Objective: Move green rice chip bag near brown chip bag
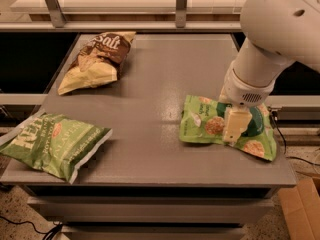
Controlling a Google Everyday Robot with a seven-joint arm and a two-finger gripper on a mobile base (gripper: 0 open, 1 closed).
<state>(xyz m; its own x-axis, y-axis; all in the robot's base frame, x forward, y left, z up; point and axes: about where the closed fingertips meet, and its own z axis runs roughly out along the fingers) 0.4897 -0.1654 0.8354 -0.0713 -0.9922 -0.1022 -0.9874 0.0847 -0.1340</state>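
The green rice chip bag (205, 124) lies flat on the right side of the grey table (155, 84), bright green with a dark green circle and round rice cakes. My gripper (234, 126) hangs from the white arm (270, 39) and is down on the middle of this bag, covering part of its logo. The brown chip bag (97, 59) with white "Salt" lettering lies at the far left of the table, well away from the gripper.
A duller green bag with white lettering (52, 144) lies at the front left corner, overhanging the table's edge. A metal rail with posts (181, 4) runs along the back. A cardboard box (302, 209) stands on the floor at the right.
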